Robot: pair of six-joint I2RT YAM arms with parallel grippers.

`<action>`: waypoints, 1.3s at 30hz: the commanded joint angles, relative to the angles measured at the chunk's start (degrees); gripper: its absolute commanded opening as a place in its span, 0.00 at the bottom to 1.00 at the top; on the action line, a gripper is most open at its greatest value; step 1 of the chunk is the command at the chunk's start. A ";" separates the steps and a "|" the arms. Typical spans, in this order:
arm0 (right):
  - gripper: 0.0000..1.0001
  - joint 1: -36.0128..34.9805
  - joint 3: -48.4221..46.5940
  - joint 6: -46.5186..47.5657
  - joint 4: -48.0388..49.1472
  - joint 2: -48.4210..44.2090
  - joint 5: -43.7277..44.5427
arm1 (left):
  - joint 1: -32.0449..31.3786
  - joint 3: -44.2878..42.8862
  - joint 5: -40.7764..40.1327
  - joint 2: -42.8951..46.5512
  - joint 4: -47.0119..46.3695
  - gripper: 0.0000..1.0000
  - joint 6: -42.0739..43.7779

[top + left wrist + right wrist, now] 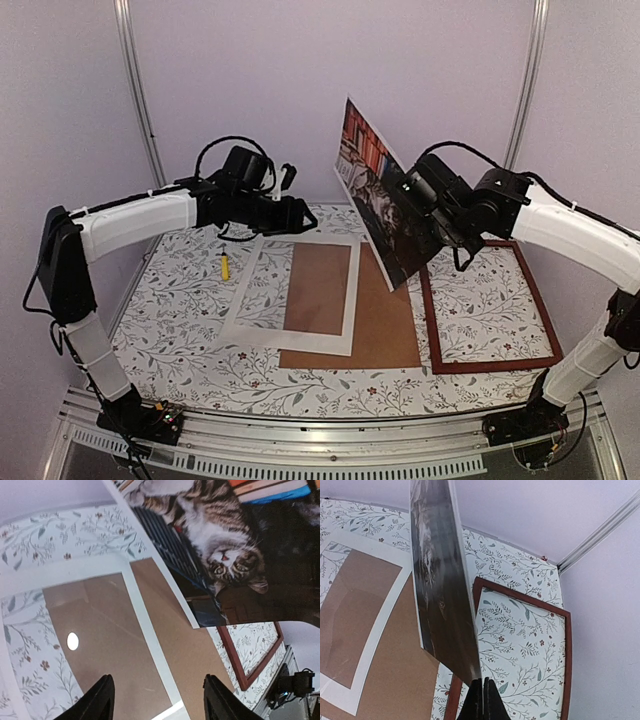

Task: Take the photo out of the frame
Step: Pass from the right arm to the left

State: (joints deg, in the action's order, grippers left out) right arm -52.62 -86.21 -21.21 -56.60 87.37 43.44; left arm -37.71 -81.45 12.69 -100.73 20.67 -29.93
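Counts, top view, largest first.

- One table under a floral cloth, filling the lower half; near edge cut off by the rail at the bottom.
- Two arms, entering from lower left and lower right.
- One frame, dark reddish-brown, lying flat at centre right with only cloth inside it; upper-left corner hidden behind the photo.
- One backing board, plain brown, flat at centre, just left of the frame; left part covered by the mat.
- One white mat, flat at centre left, board showing through part of its window.
- One photo, the tabby-cat print, out of the frame and raised on edge above the board, tilted, upper centre. Lowest corner touching the board or not: cannot tell. Top cut off in both wrist views; nearly edge-on and blurred in the right wrist view.
- Right gripper: clamped tight on the photo's right edge.
- Left gripper: jaws apart, nothing between them, above the mat's far side.
- One small yellow object on the cloth left of the mat; too small to identify.
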 commanded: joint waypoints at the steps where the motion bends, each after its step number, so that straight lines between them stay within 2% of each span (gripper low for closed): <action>1: 0.00 -1.28 -4.59 7.53 0.50 0.86 12.17 | -0.07 -12.12 -7.42 2.46 7.66 0.63 13.68; 5: 0.00 -1.94 -5.38 15.78 6.74 0.29 16.29 | -0.70 -20.90 -14.12 4.46 9.48 0.68 25.77; 9: 0.00 -2.58 -4.93 26.27 15.55 -0.86 17.73 | -3.46 -22.14 -21.93 9.52 7.14 0.72 39.90; 11: 0.00 -2.88 -5.31 30.70 19.19 -0.97 18.16 | -4.90 -21.23 -22.42 13.26 6.17 0.74 45.75; 13: 0.00 -3.41 -5.39 35.80 22.90 -0.86 18.76 | -5.50 -21.71 -18.88 15.10 8.30 0.80 48.05; 17: 0.00 -4.54 -5.93 44.62 28.02 0.21 19.39 | -9.14 -26.98 -10.51 12.80 17.94 0.81 45.65; 20: 0.00 -4.86 -6.88 46.65 27.33 2.15 19.83 | -12.73 -28.08 -6.81 9.57 21.93 0.80 39.21; 27: 0.00 -4.87 -11.21 46.80 24.00 6.34 19.71 | -17.05 -15.58 -4.19 11.26 13.13 0.82 29.01; 30: 0.00 -4.95 -13.10 47.97 23.81 7.63 20.34 | -17.69 -14.25 -6.04 10.47 12.61 0.81 27.50; 36: 0.00 -5.38 -14.16 51.40 26.74 7.30 20.81 | -17.66 -16.65 -18.16 9.19 13.39 0.76 27.61; 39: 0.00 -5.72 -14.22 52.67 27.97 7.12 21.21 | -17.66 -17.27 -17.83 10.68 12.41 0.72 29.28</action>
State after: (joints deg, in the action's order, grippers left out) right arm -57.52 -98.98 28.99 -31.62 95.00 62.74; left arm -54.76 -96.49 -1.41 -91.44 35.40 -1.39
